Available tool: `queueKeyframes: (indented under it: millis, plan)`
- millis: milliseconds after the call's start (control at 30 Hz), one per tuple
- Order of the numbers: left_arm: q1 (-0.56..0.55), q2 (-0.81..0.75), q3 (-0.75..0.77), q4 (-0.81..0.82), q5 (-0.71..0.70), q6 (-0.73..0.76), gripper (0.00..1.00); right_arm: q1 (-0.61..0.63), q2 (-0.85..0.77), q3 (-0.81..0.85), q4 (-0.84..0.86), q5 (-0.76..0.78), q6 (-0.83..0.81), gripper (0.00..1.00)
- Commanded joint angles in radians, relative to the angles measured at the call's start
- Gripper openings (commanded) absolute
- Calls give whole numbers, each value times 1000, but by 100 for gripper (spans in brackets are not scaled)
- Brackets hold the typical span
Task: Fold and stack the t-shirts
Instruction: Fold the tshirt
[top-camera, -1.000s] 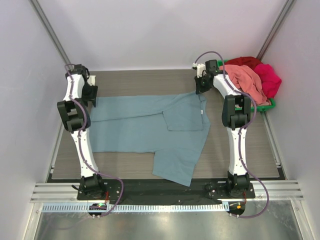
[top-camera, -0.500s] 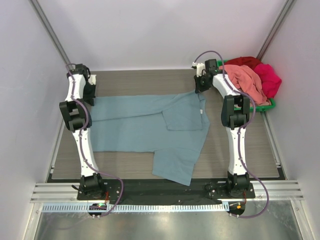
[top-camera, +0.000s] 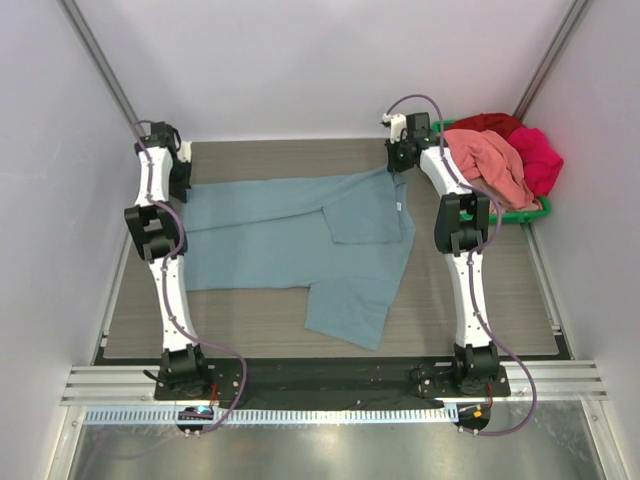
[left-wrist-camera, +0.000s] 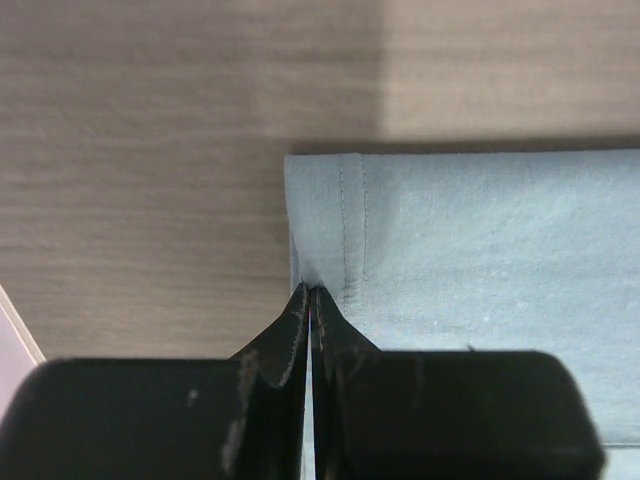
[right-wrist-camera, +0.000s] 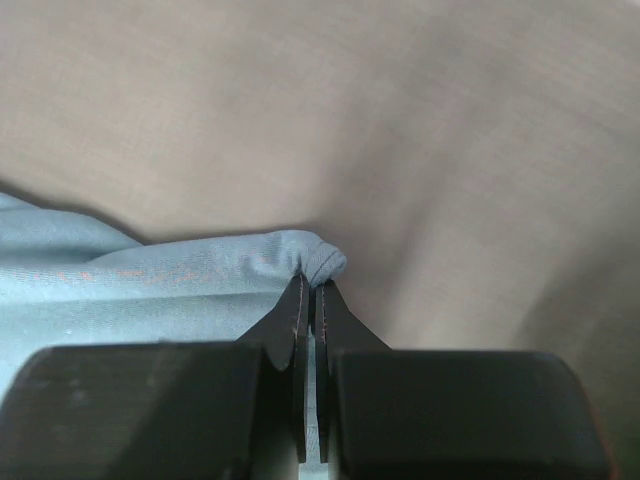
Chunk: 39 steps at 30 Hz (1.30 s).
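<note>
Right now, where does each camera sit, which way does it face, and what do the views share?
Top external: fixed above and behind the arms, looking down at the table, the blue-grey t-shirt and the green bin; both arms show whole, bases at the bottom.
Left wrist: on the left arm, looking along the left gripper, shut on the shirt's hemmed corner.
Right wrist: on the right arm, looking along the right gripper, shut on a bunched shirt edge.
Shared: all three show the blue-grey t-shirt and the table.
</note>
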Motion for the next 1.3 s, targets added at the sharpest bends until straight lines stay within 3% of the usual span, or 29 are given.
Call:
queueKeyframes:
  millis: [0, 267, 367, 400, 467, 633, 700, 800, 867, 933, 1033, 1267]
  plan:
    - [-9, 106, 50, 115, -39, 21, 0, -15, 96, 116, 67, 103, 9, 1]
    - [-27, 141, 182, 225, -104, -1, 0, -15, 136, 180, 245, 126, 15, 2]
    - [-27, 98, 208, 247, -140, -21, 0, -15, 100, 184, 265, 123, 36, 13]
    - [-27, 74, 207, 255, -147, -25, 0, -15, 81, 184, 267, 114, 35, 26]
    - [-27, -7, 204, 267, -153, -54, 1, -15, 3, 183, 267, 91, 35, 41]
    - [-33, -261, 100, 242, -95, -99, 15, -4, -243, 122, 265, 89, 52, 51]
    - [-35, -337, -21, 227, -32, -91, 21, -1, -333, 62, 255, 65, 39, 53]
    - [-36, -463, -164, 195, 40, -65, 24, 5, -515, -142, 247, 24, -25, 55]
    - [-36, -591, -392, 234, 53, -48, 24, 11, -660, -363, 239, -22, -114, 55]
    - [-36, -682, -640, 316, 47, -22, 31, 23, -756, -589, 221, -52, -227, 55]
    - [-36, -802, -860, 345, 44, 13, 42, 62, -914, -849, 152, -70, -363, 56]
    - [-35, -923, -1120, 347, 79, 5, 59, 308, -1206, -1308, 117, -49, -514, 54]
